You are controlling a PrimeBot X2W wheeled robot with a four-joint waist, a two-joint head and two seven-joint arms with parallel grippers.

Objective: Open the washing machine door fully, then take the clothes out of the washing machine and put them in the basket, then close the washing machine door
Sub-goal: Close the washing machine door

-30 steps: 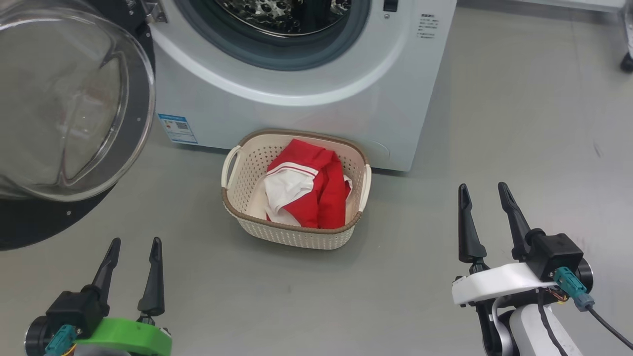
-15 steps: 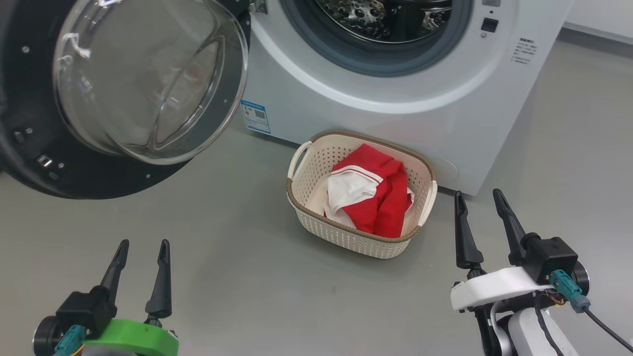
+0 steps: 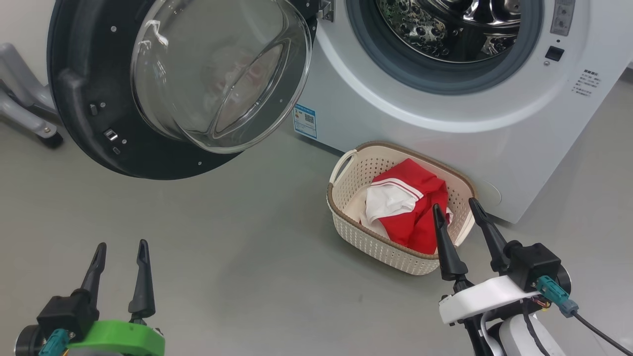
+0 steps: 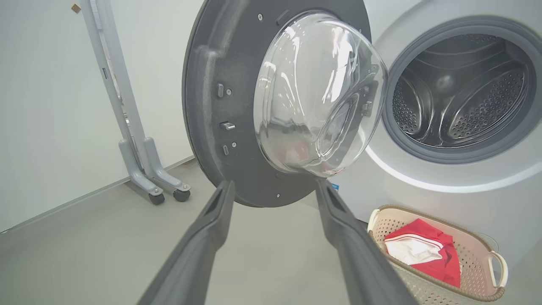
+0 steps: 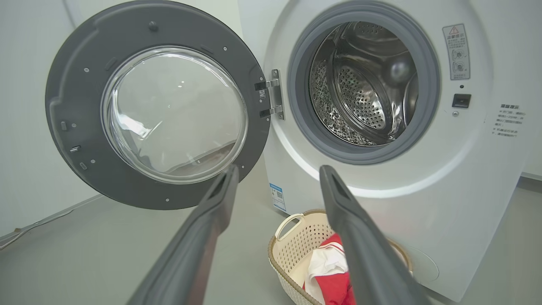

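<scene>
The washing machine point(image 3: 445, 118) point(image 5: 465, 190) stands at the upper right with its steel drum point(image 5: 364, 84) point(image 4: 461, 106) bare. The washing machine door point(image 3: 148, 89) point(image 4: 237, 106) point(image 5: 156, 106) hangs wide open to its left. On the floor before the washer sits the basket point(image 3: 376, 237) point(image 4: 495, 271) point(image 5: 292, 245), holding the red and white clothes point(image 3: 405, 207) point(image 4: 423, 250) point(image 5: 330, 271). At the lower left my left gripper point(image 3: 121, 249) is open and empty. My right gripper point(image 3: 455, 205), also open and empty, shows in front of the basket's right end.
A grey wheeled stand point(image 3: 24, 109) point(image 4: 144, 169) is left of the door by the wall. Grey floor point(image 3: 237, 257) lies between my grippers and the basket. A blue label point(image 3: 305, 120) marks the washer's lower left front.
The head camera has swung left, so washer, door and basket have shifted right in its view. Both grippers stay open; the right one now overlaps the basket's right end.
</scene>
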